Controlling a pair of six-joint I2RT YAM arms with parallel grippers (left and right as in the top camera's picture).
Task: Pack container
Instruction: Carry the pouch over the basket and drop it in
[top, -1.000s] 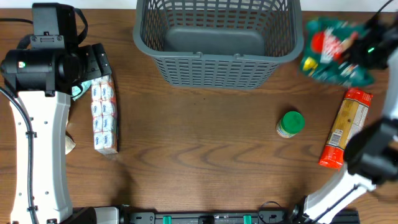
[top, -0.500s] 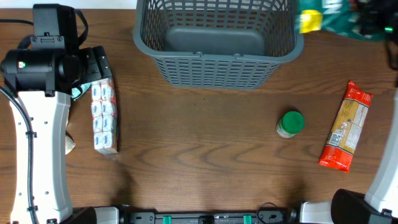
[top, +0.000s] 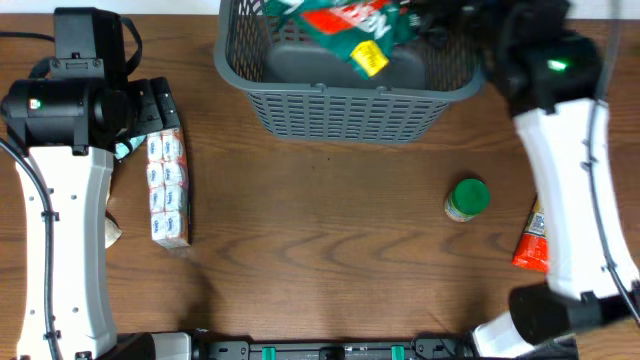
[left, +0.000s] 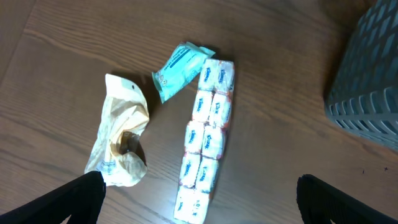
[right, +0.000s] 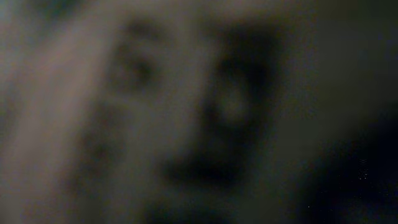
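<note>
We see the container (top: 345, 112) at the far edge of the worktop (top: 320, 260), its slotted front wall toward the arms' bases. The right hand (top: 440, 18) sits over the container's right rim, closed narrow on one end of a green and red snack bag (top: 340, 25). The bag lies tilted above the container's inside; we cannot tell whether it touches the bottom. The right wrist view is only blur.

The left hand (left: 199, 193) hovers well to the container's left, its fingers (left: 81, 193) spread wide and holding nothing. Beneath it lie a long tissue pack (left: 205, 143), a teal packet (left: 180, 68) just beside the end nearer the container, and a crumpled pale bag (left: 118, 143) on the side away from the container.

Near the container's front right corner stands a green-lidded jar (top: 467, 198). Further from the container, an orange packet (top: 533, 245) shows partly behind the right arm (top: 560, 150).
</note>
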